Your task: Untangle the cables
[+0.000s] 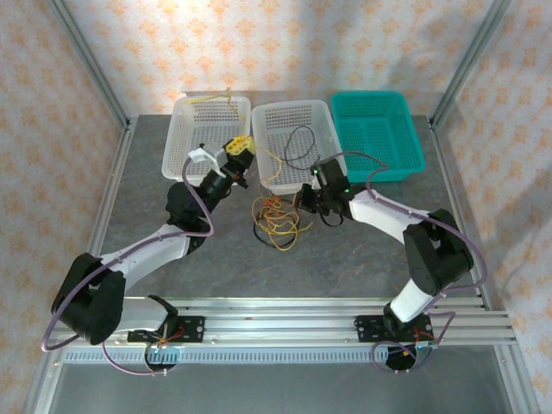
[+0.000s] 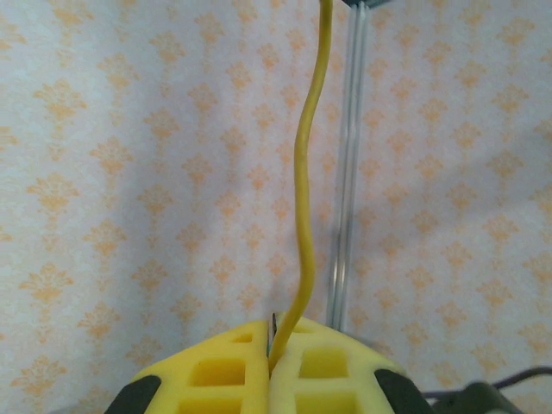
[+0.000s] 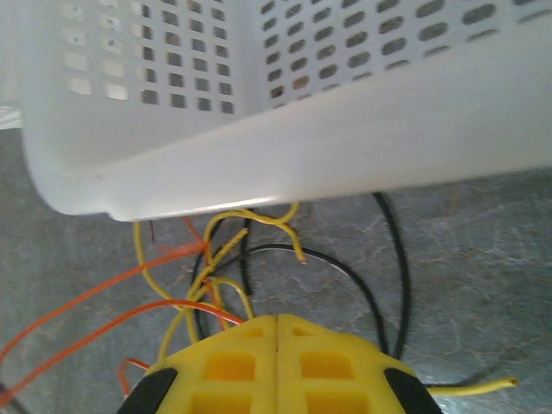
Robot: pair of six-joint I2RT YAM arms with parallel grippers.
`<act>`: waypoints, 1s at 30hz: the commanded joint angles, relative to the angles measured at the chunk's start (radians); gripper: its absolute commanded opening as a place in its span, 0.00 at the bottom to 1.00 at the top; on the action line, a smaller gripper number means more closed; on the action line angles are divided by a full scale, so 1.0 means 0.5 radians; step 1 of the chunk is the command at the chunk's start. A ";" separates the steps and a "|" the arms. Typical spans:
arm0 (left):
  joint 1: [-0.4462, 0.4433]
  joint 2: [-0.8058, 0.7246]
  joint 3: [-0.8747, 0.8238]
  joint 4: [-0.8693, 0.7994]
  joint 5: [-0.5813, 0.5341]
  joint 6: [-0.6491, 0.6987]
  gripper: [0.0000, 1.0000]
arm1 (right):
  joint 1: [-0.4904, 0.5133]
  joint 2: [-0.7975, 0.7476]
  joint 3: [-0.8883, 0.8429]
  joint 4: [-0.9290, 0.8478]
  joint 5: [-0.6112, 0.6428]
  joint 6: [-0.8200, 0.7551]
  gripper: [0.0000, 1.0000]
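Observation:
The cables form a tangle (image 1: 278, 222) of yellow, orange and black loops on the grey table, just in front of the middle white basket (image 1: 321, 116). My left gripper (image 1: 240, 148) is raised between the two white baskets. In the left wrist view it (image 2: 274, 335) is shut on a yellow cable (image 2: 304, 198) that runs up out of its pads. My right gripper (image 1: 303, 202) sits low beside the tangle, its yellow pads (image 3: 278, 321) pressed together. Orange cable (image 3: 103, 293), yellow cable (image 3: 216, 250) and black cable (image 3: 349, 269) lie just ahead of it; nothing shows in its seam.
The left white basket (image 1: 177, 138) stands below the held yellow cable (image 1: 211, 99). A black loop (image 1: 302, 142) lies in the middle basket, whose wall (image 3: 302, 138) stands close ahead of the right gripper. A teal basket (image 1: 405, 138) sits at the back right. Metal frame posts (image 2: 345, 172) border the table.

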 commanded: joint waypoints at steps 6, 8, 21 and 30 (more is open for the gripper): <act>0.016 -0.104 -0.064 0.092 -0.075 -0.127 0.00 | 0.020 -0.286 -0.185 0.155 0.255 -0.189 0.29; 0.017 -0.101 -0.095 0.115 -0.079 -0.158 0.00 | 0.020 -0.383 -0.227 0.234 0.343 -0.213 0.42; -0.092 -0.091 -0.128 0.104 -0.208 -0.221 0.00 | 0.099 -0.596 -0.401 0.992 0.164 0.091 0.57; -0.152 -0.062 -0.093 0.067 -0.425 -0.217 0.00 | 0.403 -0.542 -0.409 1.002 0.203 -0.021 0.56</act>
